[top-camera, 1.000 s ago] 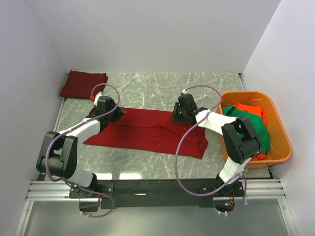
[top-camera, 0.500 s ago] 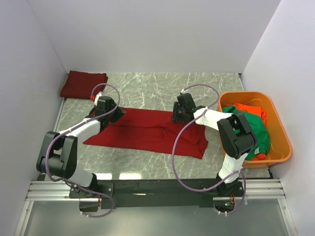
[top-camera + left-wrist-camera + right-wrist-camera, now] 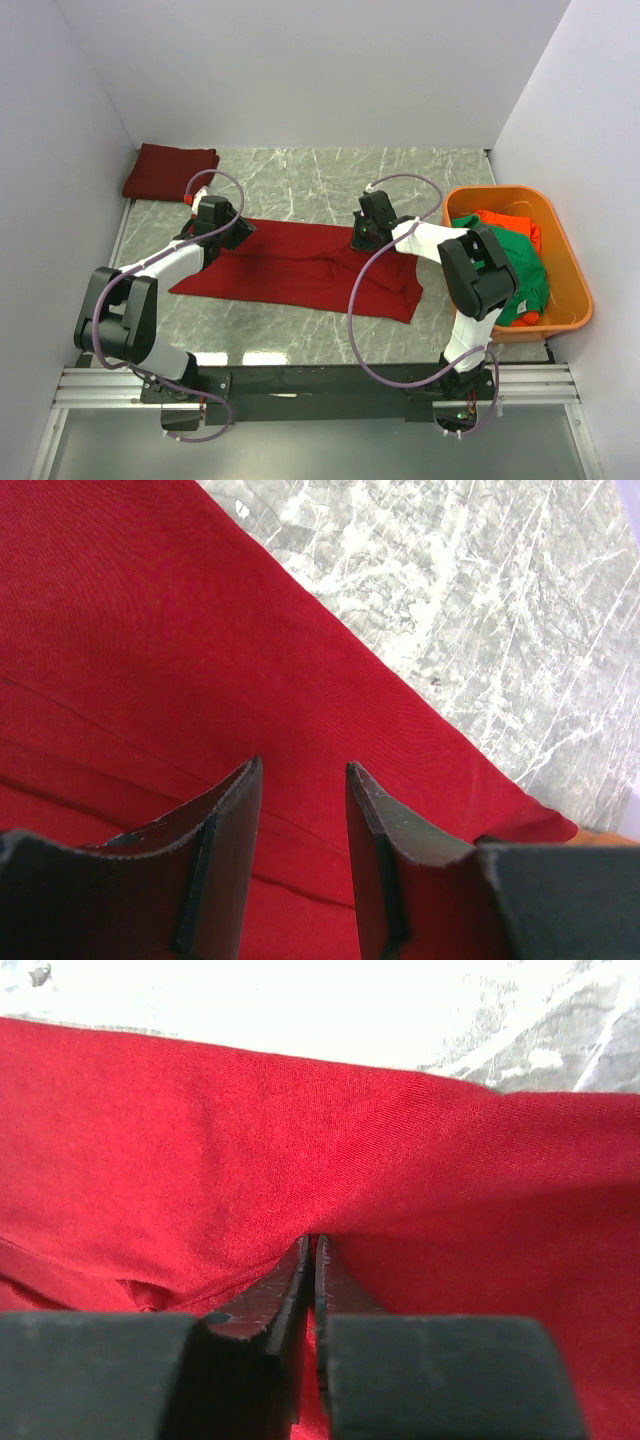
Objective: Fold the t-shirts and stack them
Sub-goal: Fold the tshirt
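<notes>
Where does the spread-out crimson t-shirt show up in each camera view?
Top external: the spread crimson t-shirt lies across the middle of the marble table.
Left wrist: the t-shirt fills the left and bottom.
Right wrist: the t-shirt fills all but the top strip.
Shared landmark: the shirt's edge against grey marble.

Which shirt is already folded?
The far-left crimson shirt, a neat bundle. The middle crimson shirt lies spread; green shirt and orange shirt sit bunched in the tub.

Left arm (image 3: pixel 165 262) and right arm (image 3: pixel 430 243) both stretch forward, wrists turned inward. The left claw (image 3: pixel 300 770) points down, fingers parted; the right claw (image 3: pixel 312 1245), well to its right, is pinched tight on a red shirt (image 3: pixel 200 1160).
</notes>
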